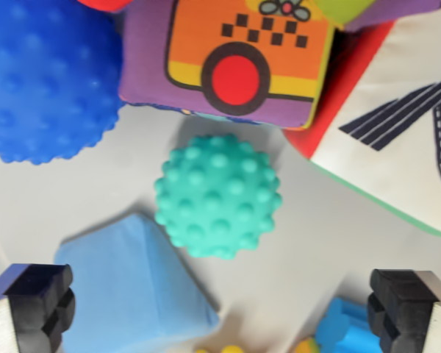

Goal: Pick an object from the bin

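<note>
Teal knobbly rubber ball point(218, 195) central on pale bin floor point(338, 243), large blue knobbly ball point(44, 77) upper left, purple-orange fabric cube point(231, 59) above, light blue foam wedge point(132, 287) beside, tool point(220, 309) spread wide, holding nothing

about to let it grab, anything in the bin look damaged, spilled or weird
Nothing stands out. The teal bumpy ball sits intact on the bin floor, with the blue bumpy ball, fabric cube and light blue foam block jumbled loosely around it.
</note>
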